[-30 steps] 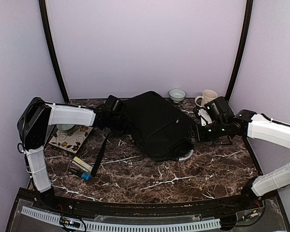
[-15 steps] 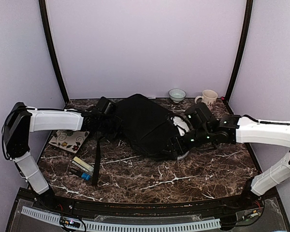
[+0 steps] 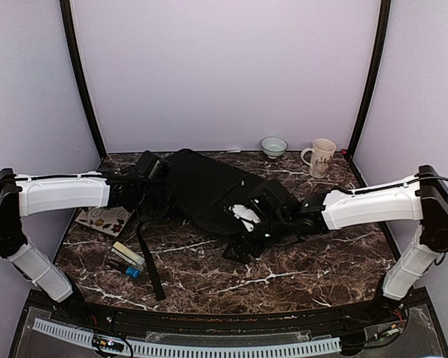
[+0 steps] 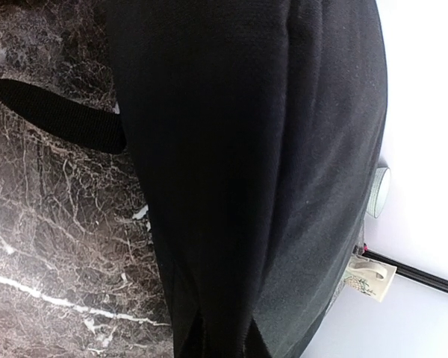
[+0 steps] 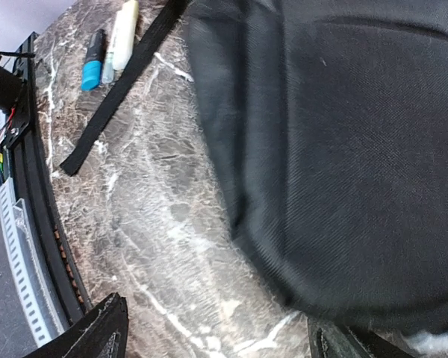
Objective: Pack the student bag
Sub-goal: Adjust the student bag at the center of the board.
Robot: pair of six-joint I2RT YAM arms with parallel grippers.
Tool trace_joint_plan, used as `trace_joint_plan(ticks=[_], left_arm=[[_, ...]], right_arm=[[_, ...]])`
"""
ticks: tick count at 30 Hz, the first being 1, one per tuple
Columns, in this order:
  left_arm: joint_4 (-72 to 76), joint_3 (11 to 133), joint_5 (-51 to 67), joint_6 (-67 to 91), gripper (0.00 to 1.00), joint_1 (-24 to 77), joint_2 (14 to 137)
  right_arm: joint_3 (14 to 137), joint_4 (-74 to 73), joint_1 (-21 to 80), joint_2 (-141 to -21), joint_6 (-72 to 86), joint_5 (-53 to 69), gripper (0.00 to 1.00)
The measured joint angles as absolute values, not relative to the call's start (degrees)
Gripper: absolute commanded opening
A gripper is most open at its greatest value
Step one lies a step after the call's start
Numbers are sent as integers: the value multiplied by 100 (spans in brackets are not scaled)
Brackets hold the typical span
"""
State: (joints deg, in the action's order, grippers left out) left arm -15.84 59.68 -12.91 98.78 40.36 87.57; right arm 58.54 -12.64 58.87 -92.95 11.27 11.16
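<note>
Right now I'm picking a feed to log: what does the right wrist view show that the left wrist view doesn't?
Only right wrist: a blue-capped marker, a pale highlighter and the strap's end. Only left wrist: a mug and a bowl. Both: the student bag on the marble table.

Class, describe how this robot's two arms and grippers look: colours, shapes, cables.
The left arm and right arm have white casings on long tubular links, black joints and wrists, thin black cables along them. The right gripper has black fingers.
</note>
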Motion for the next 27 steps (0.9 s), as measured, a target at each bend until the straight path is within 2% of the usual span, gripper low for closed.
trace_joint_plan(ticks=[9,15,17,20,23,27], left_arm=[[-1769,6082,-1487,9946,0,4268,8691],[-1758,6243,-1599,9815,0,4342,8735],[-1747,6243,-1518,9631,3,4342,8792],[-1767,6250,-1306,9107,16,4346,8921],[-1898,6278,-1063,8300,38,4351,9024],[-2141,6552,-784,6788,53,4434,9102]], right_arm=[[6119,-1177,4683,-9786,1140,1164,83],[6294,-1192,4316,-9808,1105,1135,83],[6206,-1188,4305,-9756,1103,1083,83],[5782,-1103,4305,-9441,1168,1002,83],[5310,-1127,4244,-8971,1297,832,84],[4856,-1129,4178,-8407,1509,633,84]])
